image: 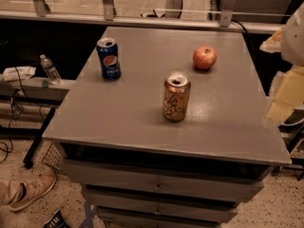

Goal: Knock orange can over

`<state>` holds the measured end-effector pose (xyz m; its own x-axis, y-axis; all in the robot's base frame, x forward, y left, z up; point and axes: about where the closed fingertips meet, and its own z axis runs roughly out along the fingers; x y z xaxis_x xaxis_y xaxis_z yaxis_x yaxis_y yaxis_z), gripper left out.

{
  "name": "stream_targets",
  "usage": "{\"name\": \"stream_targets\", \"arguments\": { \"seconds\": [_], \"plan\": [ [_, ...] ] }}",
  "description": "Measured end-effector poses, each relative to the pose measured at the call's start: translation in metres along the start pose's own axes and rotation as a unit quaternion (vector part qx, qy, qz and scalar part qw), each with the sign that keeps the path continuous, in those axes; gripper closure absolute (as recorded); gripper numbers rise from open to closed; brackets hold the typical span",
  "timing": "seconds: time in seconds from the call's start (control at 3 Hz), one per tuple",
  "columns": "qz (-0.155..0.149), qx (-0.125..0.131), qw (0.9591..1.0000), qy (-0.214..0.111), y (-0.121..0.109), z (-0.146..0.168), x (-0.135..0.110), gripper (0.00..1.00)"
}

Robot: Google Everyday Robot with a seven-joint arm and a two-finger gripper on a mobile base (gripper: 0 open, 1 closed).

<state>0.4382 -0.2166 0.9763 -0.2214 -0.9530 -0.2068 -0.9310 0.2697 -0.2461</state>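
- Near the middle of the grey desk (118, 122), slightly towards its near edge, the orange can (176, 98) is seen standing upright, its silver top facing up and dark cursive lettering shown on its side.
- Nothing is touched by the can; bare desk surface is seen all around it.
- Farther back and a little to the right, a round red apple (204, 57) is placed, apart from the can.
- To the far left of the can, a blue can (109, 58) with a red, white and blue logo is stood upright, well apart from both the can and the apple.
- At the right edge of the view, beyond the right side of the desk, pale white and yellowish shapes are seen that appear to be the arm with the gripper (285, 99); it is held well apart from the orange can, and whether it is open or closed cannot be told.
- Below the near edge of the desk, a stack of drawers (156, 186) is shown.
- On a low ledge to the left, a clear water bottle (49, 69) is stood.
- On the speckled floor at the near left, a tan shoe (31, 191) is seen.
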Motion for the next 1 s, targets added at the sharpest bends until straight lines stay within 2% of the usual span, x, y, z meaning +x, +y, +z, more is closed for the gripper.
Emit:
{"name": "stream_targets", "arguments": {
  "seconds": [0.33, 0.67, 1.0],
  "plan": [
    [0.0, 0.0, 1.0, 0.0, 0.0, 0.0, 0.0, 0.0],
    [0.021, 0.0, 0.9989, -0.042, -0.003, 0.005, -0.009, 0.0],
    [0.064, -0.004, 0.9871, -0.146, -0.018, 0.033, -0.031, 0.0]
  ]
}}
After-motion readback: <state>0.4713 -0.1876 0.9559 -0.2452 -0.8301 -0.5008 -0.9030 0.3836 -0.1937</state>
